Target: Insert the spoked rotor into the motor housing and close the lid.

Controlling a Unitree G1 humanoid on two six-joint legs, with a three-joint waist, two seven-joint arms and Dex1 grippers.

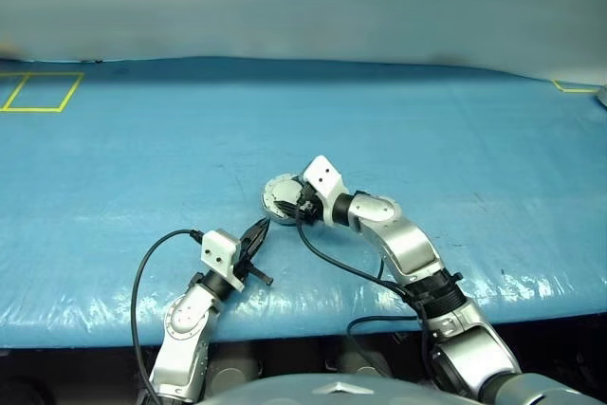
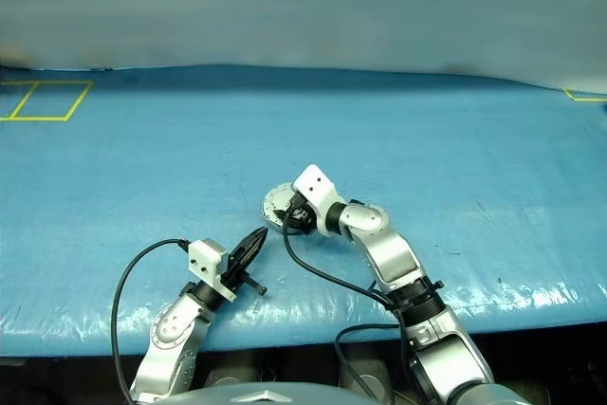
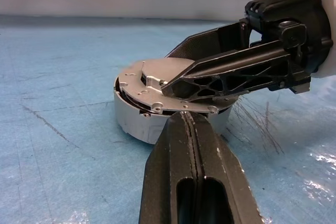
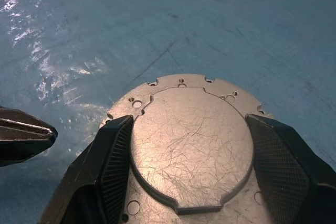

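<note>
The right gripper (image 4: 184,145) has its two black fingers (image 4: 107,166) set wide apart, one on each side of the lid's raised panel, pads against its sides: it is clamped on that lid. From the left wrist view the lid (image 3: 157,80) sits tilted on top of the housing (image 3: 139,119), one edge lifted, so it is not down flat. The lid shows a scratched silver-grey face with a raised round panel in the middle and small holes and notches around its edge. The housing under it is a short round silver cup, standing on the blue desk (image 1: 427,130), well back from the front edge and about midway across. In the head views the right gripper (image 1: 296,204) comes at the lid (image 1: 281,193) from the robot's right, angled a little downward.

The left gripper (image 3: 191,129) is closed, its two fingers pressed together with just a thin seam between them, and nothing is in it. It points at the side of the housing, just beside it; I cannot tell whether the tip touches. In the left eye view it (image 1: 256,234) lies low over the desk, below and left of the housing. A black cable (image 1: 142,272) loops off the left wrist.
</note>
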